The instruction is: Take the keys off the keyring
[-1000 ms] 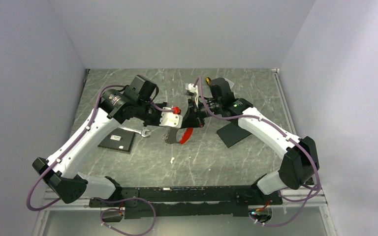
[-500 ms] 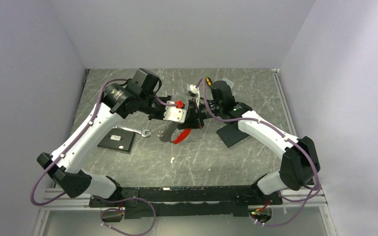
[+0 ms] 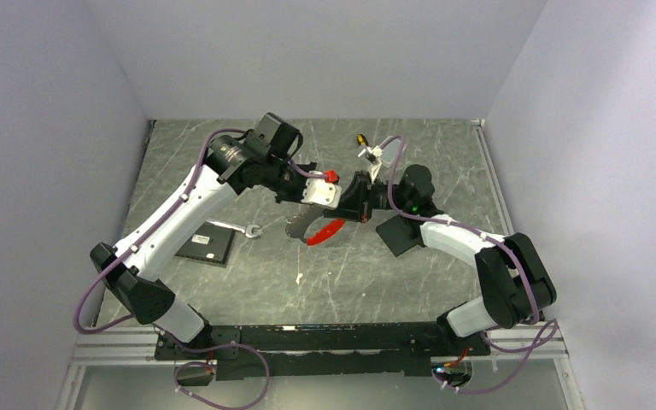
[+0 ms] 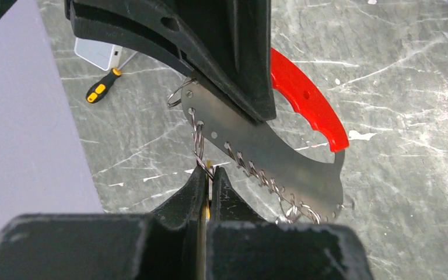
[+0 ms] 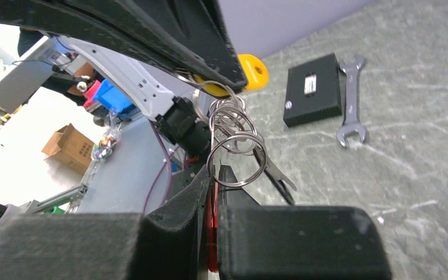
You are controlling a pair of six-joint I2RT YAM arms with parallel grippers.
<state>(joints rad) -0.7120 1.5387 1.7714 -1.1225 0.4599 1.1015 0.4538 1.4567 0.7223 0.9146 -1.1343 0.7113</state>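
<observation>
My right gripper (image 5: 214, 172) is shut on the red curved strip (image 5: 212, 233), seen edge-on between its fingers. The strip (image 4: 309, 102) borders a flat grey metal plate (image 4: 268, 151) with several thin keyring loops (image 4: 198, 137) threaded through holes along its edge; the loops (image 5: 233, 146) hang just before the right fingers. My left gripper (image 4: 209, 172) is shut on a thin brass-yellow key (image 4: 207, 175) on one loop; its round yellow head (image 5: 252, 73) shows in the right wrist view. In the top view both grippers, left (image 3: 335, 205) and right (image 3: 352, 209), meet above the table, with the plate (image 3: 299, 226) hanging below.
A silver wrench (image 3: 252, 229) and a black box (image 3: 205, 243) lie at the left. Another black box (image 3: 401, 231) lies under the right arm. A yellow-handled screwdriver (image 3: 361, 139) and a white object (image 3: 377, 152) lie at the back. Walls enclose three sides.
Both grippers have moved to the right and a little farther back together, carrying the plate and red strip. The left arm has stretched out; the right arm has drawn back.
</observation>
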